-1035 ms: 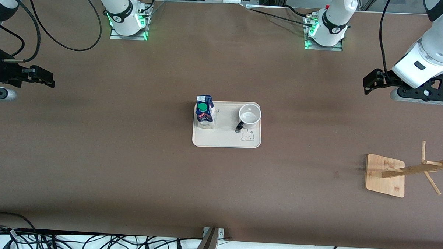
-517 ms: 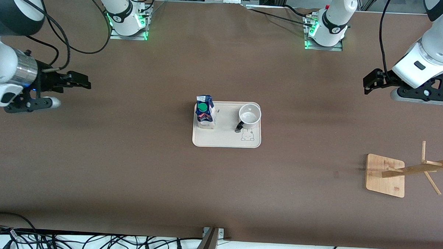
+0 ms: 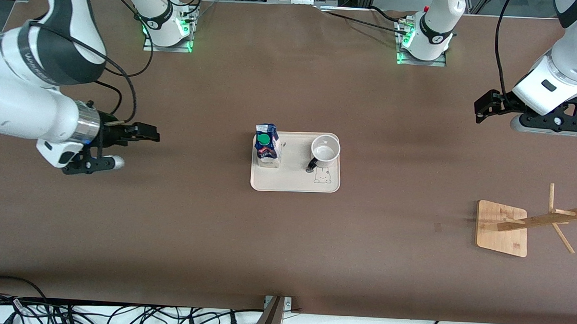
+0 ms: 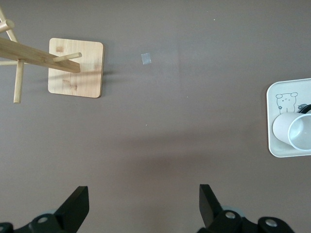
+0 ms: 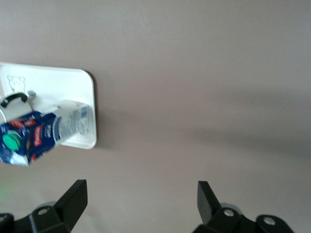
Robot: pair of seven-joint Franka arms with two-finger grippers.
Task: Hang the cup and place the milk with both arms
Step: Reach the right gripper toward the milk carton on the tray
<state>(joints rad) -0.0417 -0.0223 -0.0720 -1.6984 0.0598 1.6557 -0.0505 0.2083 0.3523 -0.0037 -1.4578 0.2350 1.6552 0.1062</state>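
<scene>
The milk (image 3: 267,146) stands upright on a cream tray (image 3: 295,181) at the table's middle, green cap up. Beside it on the same tray, toward the left arm's end, sits the white cup (image 3: 325,150) with its black handle pointing at the front camera. My right gripper (image 3: 152,134) hangs open over bare table between the right arm's end and the tray, empty. The right wrist view shows the milk (image 5: 39,133) and the cup's handle (image 5: 13,98) ahead of the open right gripper (image 5: 141,191). Above the table near the left arm's end, my left gripper (image 3: 480,108) is open and empty, as is plain in its own wrist view (image 4: 143,194).
A wooden cup rack (image 3: 502,228) with pegs stands toward the left arm's end, nearer the front camera than the tray. The left wrist view shows that rack (image 4: 75,68), the tray (image 4: 274,145) and the cup (image 4: 296,131). Cables lie along the table's near edge.
The right arm has swung in from the table's end toward the tray, its gripper still open. The left arm has hardly moved. Milk and cup are unmoved.
</scene>
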